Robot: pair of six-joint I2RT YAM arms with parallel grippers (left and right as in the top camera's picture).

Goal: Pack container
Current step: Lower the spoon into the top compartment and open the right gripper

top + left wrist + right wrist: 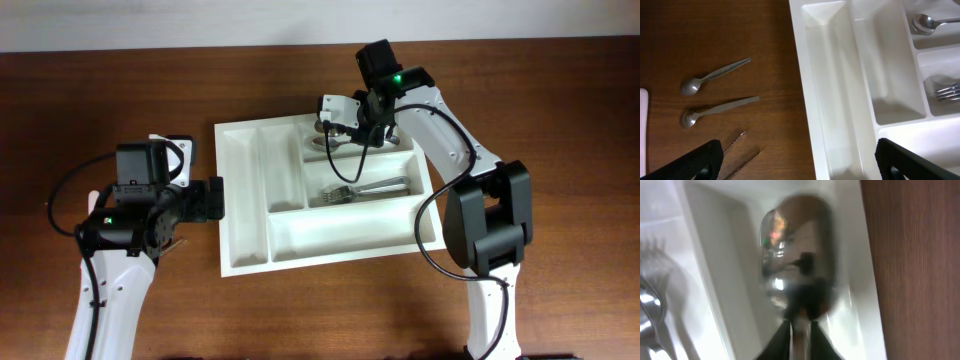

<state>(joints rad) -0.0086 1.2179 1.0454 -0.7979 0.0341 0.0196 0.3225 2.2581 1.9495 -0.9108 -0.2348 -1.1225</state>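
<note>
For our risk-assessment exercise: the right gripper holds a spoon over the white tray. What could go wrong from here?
The spoon is pinched at its neck by the right gripper and looks blurred; it may slip or land across a divider of the container. The open left gripper sits close to the container's edge and could nudge it.

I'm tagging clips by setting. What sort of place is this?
Probably a robotics lab bench, not a home kitchen: two robot arms stand at a bare wooden table, working over a white cutlery tray, with loose spoons beside it.
</note>
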